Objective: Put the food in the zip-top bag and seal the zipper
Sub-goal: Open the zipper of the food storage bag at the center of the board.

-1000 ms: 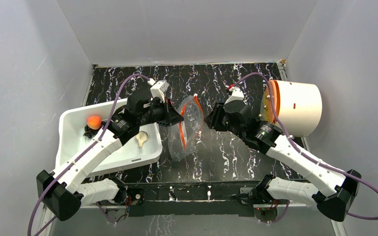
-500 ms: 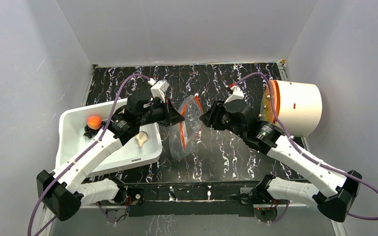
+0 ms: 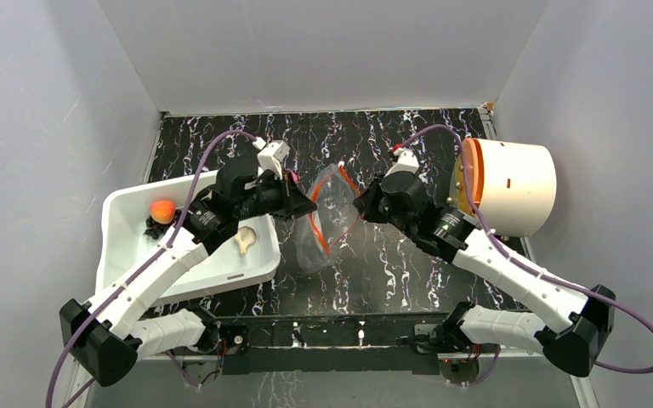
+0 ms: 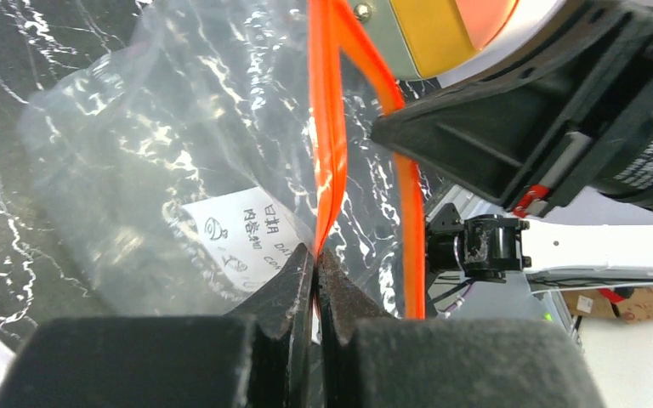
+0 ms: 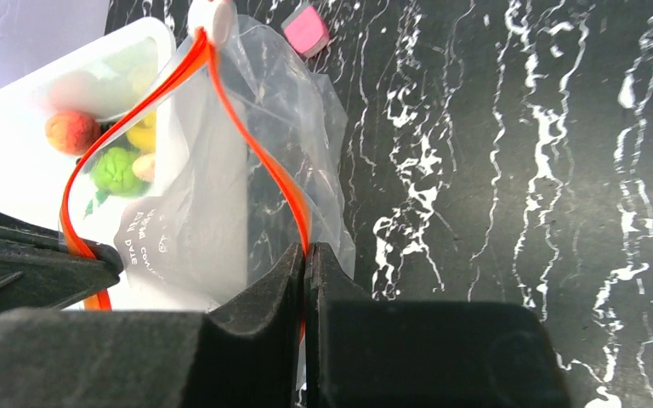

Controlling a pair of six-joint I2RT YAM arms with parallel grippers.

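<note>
The clear zip-top bag [image 3: 327, 225] hangs over the black table between both grippers, its mouth pulled open. My left gripper [image 3: 306, 206] is shut on the left lip of the orange-red zipper [image 4: 327, 127]. My right gripper [image 3: 359, 206] is shut on the right lip [image 5: 259, 149]. The zipper's white tip [image 5: 212, 13] is at the far end. The bag [image 5: 204, 204] looks empty. The food lies in the white bin [image 3: 136, 255]: an orange ball [image 3: 162, 209], a beige piece [image 3: 245, 241], and in the right wrist view a green ball [image 5: 117, 170] and a yellow piece [image 5: 143, 136].
A white cylinder with an orange lid [image 3: 510, 187] lies on its side at the right edge of the table. A small pink block [image 5: 306, 30] sits on the table beyond the bag. Grey walls close in the table on three sides.
The right gripper went in toward the bag's mouth and then drew back to the right. The orange loop of the mouth now stands wider. The left gripper keeps its hold.
</note>
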